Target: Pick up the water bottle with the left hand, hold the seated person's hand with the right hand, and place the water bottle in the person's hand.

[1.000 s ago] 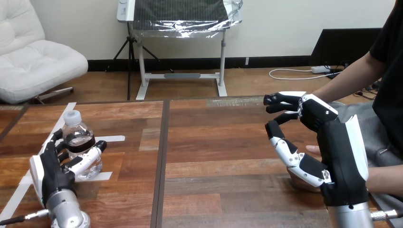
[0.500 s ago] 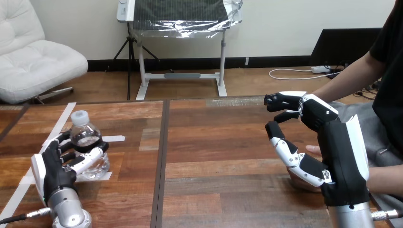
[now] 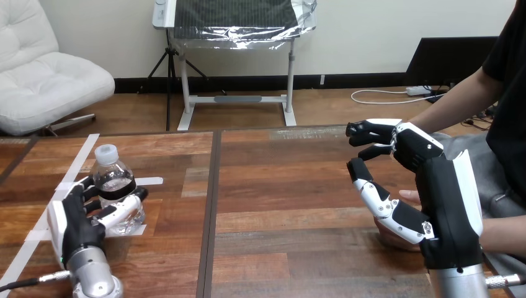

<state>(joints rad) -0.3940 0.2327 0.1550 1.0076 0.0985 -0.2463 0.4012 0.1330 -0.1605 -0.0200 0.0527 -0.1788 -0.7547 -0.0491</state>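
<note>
Since the earlier frames, the water bottle [image 3: 115, 186] and the left hand [image 3: 75, 222] have shifted together towards the centre seam [image 3: 211, 205] of the table [image 3: 279, 186]. The right hand [image 3: 448, 205] has kept its place.

Observations, left of the seam:
- I find the left hand well out from the seam, with its forearm entering from the bottom edge.
- It is closed around the water bottle: the thumb [image 3: 124, 209] crosses the lower front of the bottle, and the fingers [image 3: 87, 186] wrap the side away from the seam.
- The bottle stands nearly upright in that grip. Its white cap is above the hand and its body is on the seam side of the palm.
- The bottle's base is over a strip of white tape [image 3: 138, 230]. I cannot tell whether the base rests on the table or is clear of it.

Observations, right of the seam:
- The right hand is raised well out on the far side of the seam, much farther from it than the left.
- Its fingers are loosely bent and spread wide from the thumb, so it is open and grasps nothing.
- The person's hand [image 3: 407, 196] lies low, behind and under the right hand's thumb.
- I cannot tell whether the two touch.
</note>
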